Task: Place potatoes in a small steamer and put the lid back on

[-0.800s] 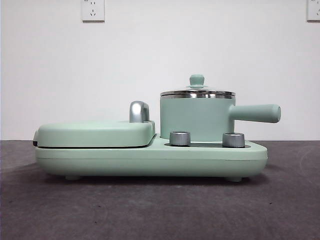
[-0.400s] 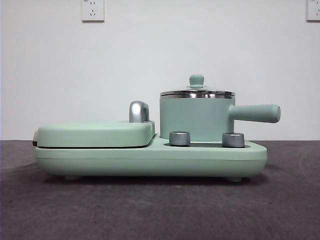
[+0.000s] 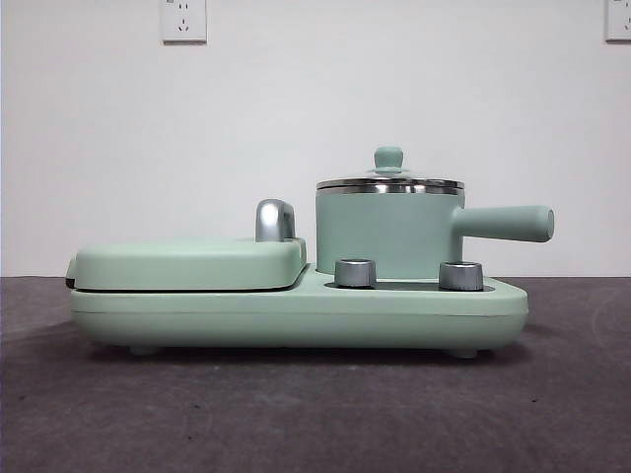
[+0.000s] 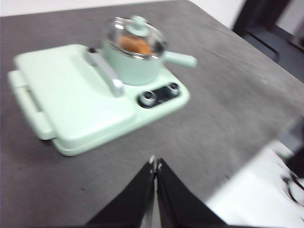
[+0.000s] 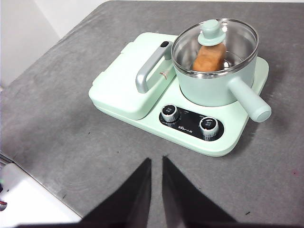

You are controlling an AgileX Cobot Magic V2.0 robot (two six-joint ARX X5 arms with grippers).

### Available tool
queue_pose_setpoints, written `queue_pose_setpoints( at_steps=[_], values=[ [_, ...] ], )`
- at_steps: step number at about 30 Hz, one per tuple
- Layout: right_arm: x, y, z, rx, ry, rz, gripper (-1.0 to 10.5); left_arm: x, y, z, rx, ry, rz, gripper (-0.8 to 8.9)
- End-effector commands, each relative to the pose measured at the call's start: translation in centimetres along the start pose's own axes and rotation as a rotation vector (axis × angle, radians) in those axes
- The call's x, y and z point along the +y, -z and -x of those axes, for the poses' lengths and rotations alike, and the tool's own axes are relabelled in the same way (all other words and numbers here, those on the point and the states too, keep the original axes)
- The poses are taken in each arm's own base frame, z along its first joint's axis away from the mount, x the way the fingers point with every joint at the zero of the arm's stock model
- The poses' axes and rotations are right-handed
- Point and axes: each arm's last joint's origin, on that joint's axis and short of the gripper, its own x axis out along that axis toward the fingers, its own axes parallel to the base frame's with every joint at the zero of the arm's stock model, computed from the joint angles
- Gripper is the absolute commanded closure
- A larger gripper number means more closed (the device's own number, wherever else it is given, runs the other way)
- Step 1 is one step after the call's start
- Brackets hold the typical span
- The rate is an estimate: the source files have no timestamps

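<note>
Grey table (image 5: 57,109), white wall | potato (image 5: 209,57) inside small steamer (image 5: 209,88); lid (image 5: 214,42) seated on its rim | left tool (image 4: 155,166) pinched shut, right tool (image 5: 156,164) narrow; both empty, well clear | task judged complete; next: nothing but holding off

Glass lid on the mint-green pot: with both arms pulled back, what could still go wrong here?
1. The oblong orange-brown potato stands tilted under the round glass lid; if it props the lid, the lid may not seat fully on the small mint-green steamer pot.
2. The pot's straight handle juts past the base, so a returning arm might clip it.
</note>
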Motion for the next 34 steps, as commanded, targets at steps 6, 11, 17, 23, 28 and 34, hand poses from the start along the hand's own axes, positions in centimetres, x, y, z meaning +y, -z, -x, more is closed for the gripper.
queue_pose_setpoints(
  at_steps=[6,11,17,23,28,34],
  values=[
    [0.1,-0.3,0.2,-0.015,-0.008,0.015,9.1,2.3,1.7,-4.0,-0.15,-0.237,0.047,8.05],
    [0.1,-0.3,0.2,-0.015,-0.008,0.015,9.1,5.3,4.6,-8.0,-0.32,-0.359,0.007,8.05],
    [0.1,-0.3,0.2,-0.015,-0.008,0.015,9.1,8.1,9.5,-11.9,-0.374,-0.416,0.008,8.05],
    [0.1,-0.3,0.2,-0.015,-0.008,0.015,9.1,9.5,13.6,-14.1,-0.356,-0.461,-0.021,8.05],
    [0.1,-0.3,0.2,-0.015,-0.008,0.015,9.1,10.2,15.7,-14.8,-0.343,-0.512,-0.003,8.05],
    [0.1,-0.3,0.2,-0.015,-0.008,0.015,9.1,10.7,16.9,-14.9,-0.369,-0.551,0.03,8.05]
  ],
)
